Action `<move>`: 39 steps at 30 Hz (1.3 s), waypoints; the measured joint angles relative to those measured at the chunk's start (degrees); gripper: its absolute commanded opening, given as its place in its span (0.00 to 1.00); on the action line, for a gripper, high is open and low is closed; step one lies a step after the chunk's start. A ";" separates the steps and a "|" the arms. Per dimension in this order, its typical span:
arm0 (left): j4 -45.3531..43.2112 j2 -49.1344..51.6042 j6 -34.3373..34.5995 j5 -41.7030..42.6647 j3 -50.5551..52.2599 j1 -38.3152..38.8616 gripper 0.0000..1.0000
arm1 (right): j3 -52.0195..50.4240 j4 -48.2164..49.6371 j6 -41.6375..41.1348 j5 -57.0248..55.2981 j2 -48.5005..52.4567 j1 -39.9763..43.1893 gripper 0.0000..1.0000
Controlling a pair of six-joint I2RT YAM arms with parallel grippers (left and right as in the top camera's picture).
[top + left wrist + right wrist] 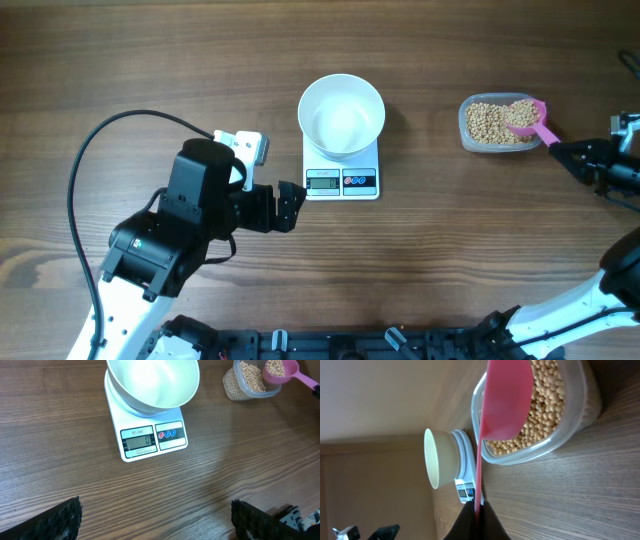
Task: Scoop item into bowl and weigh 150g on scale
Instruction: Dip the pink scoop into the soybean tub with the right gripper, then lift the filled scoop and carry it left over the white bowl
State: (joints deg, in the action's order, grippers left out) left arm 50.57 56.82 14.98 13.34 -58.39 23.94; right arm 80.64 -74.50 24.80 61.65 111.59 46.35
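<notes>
While the right gripper (476,510) clamps the pink scoop (507,400) by its handle, heaped with beans (488,122) over the clear container (468,140) at right, the bowl (341,115) on the scale (341,183) sits empty: all the weighing remains. The left gripper (292,206) gapes wide near the scale.

A white bowl (341,118) sits on the digital kitchen scale (341,181) around the middle of the wooden table (450,260), its display panel facing the near edge. Toward the right edge, a clear plastic container (466,130) holds tan beans (487,120). A pink scoop (527,116) loaded with beans rests over the container's right side, its handle pinched in the right gripper (554,147). The left gripper (294,205) hovers just left of the scale's front, jaws spread.
</notes>
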 measured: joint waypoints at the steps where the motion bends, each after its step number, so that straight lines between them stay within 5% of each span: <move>1: 0.00 -0.02 0.00 0.02 0.00 0.00 1.00 | 0.00 -0.04 0.02 0.31 0.00 0.00 0.04; 11: 0.00 -0.02 0.00 0.00 0.00 0.00 1.00 | 0.00 -3.17 2.62 3.98 0.00 0.00 0.04; 25: -0.02 0.00 0.00 0.00 0.00 0.00 1.00 | -0.04 -17.68 17.11 9.18 0.00 -0.76 0.04; 39: 0.00 0.00 0.00 0.00 0.00 0.00 1.00 | -0.04 -16.65 17.70 21.33 0.00 -26.40 0.04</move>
State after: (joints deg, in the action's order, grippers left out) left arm 50.57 56.82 14.98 13.34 -58.39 23.94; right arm 80.60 -91.15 42.50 82.98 111.59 19.94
